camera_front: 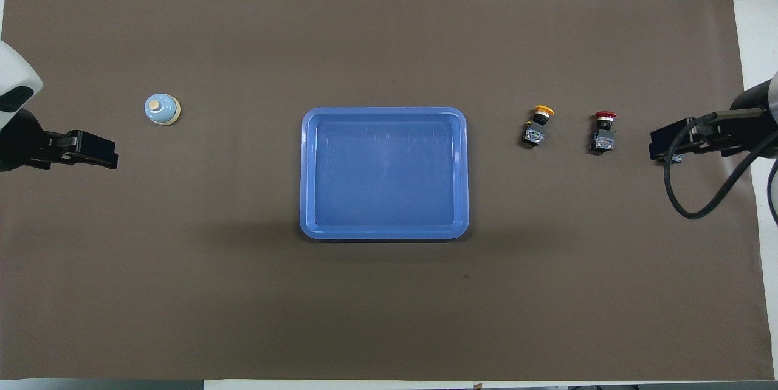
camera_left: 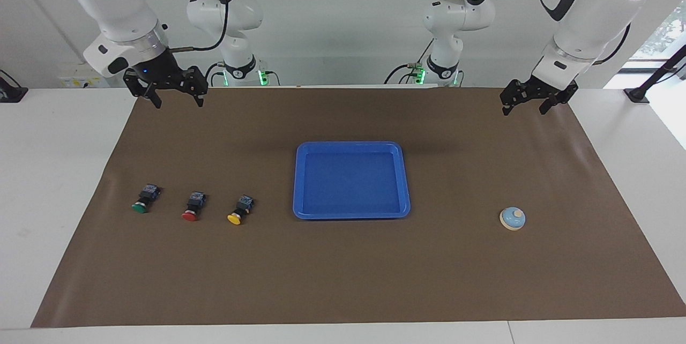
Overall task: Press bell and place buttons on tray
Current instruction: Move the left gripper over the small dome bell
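Note:
The blue tray [camera_left: 351, 145] lies empty in the middle of the brown mat; it also shows in the overhead view [camera_front: 384, 112]. Three buttons lie in a row toward the right arm's end: yellow [camera_left: 239, 210] [camera_front: 537, 125] closest to the tray, then red [camera_left: 193, 208] [camera_front: 603, 130], then green [camera_left: 143, 199], which my right gripper covers in the overhead view. The bell [camera_left: 512, 218] [camera_front: 161, 109] stands toward the left arm's end. My right gripper [camera_left: 178, 99] [camera_front: 668, 142] and left gripper [camera_left: 525, 107] [camera_front: 97, 150] hang open and empty, high over the mat's right and left ends.
The brown mat [camera_left: 343, 269] covers most of the white table [camera_left: 48, 172]. A black cable [camera_front: 687, 195] loops down from the right arm's wrist. Both arm bases stand at the robots' edge of the table.

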Controlling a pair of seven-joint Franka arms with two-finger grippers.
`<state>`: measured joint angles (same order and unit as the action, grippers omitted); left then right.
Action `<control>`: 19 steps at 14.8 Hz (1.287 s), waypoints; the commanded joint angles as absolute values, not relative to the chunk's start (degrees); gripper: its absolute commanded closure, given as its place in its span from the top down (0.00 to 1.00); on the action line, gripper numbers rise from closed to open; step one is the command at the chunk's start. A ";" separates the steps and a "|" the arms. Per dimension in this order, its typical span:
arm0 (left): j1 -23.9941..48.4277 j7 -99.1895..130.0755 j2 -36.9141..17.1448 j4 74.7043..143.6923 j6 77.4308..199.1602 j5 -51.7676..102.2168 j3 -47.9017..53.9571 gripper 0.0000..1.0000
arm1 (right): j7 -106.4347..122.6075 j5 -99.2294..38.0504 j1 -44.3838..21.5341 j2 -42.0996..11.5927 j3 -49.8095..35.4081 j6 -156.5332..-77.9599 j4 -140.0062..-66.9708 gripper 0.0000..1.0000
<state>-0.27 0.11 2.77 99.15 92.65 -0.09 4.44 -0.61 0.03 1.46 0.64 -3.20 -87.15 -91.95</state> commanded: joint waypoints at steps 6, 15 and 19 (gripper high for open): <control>0.26 -0.35 3.78 99.84 93.34 0.44 4.31 1.00 | 0.62 -0.26 2.46 1.58 -3.69 -87.28 -93.08 1.00; -1.93 -0.18 -6.47 99.93 107.73 0.35 4.04 0.00 | 0.62 -0.18 2.46 1.58 -3.69 -87.28 -93.08 1.00; -2.54 -0.53 -14.75 98.79 117.58 -0.09 3.96 0.00 | 0.62 -0.18 2.46 1.58 -3.69 -87.28 -93.08 1.00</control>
<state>-1.83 0.12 -11.38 100.73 114.78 -0.09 3.90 -0.61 0.03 1.46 0.65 -3.20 -87.15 -91.95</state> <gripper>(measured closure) 0.991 0.000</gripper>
